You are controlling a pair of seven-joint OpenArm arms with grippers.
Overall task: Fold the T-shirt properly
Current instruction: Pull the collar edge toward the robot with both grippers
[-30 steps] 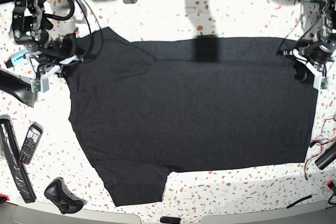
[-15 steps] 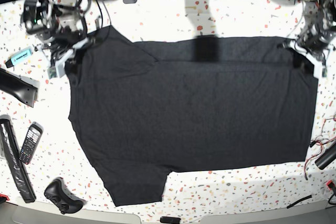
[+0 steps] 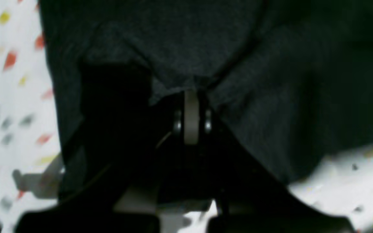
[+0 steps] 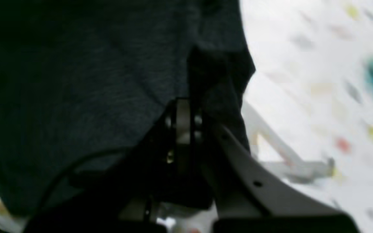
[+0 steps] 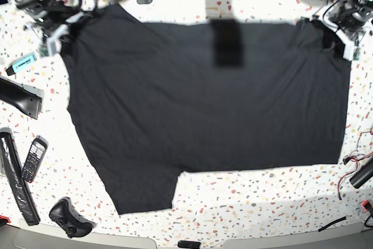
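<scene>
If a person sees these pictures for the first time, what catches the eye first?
The big black T-shirt fills the middle of the speckled table. The left tool and right tool each pinch a far corner of it, shut on the cloth. A phone and a game controller lie near the base view's left edge.

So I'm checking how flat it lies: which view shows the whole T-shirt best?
The base view: it takes in the T-shirt nearly whole, spread on the speckled table. Each wrist view shows only blurred black cloth pinched at the jaws.
</scene>
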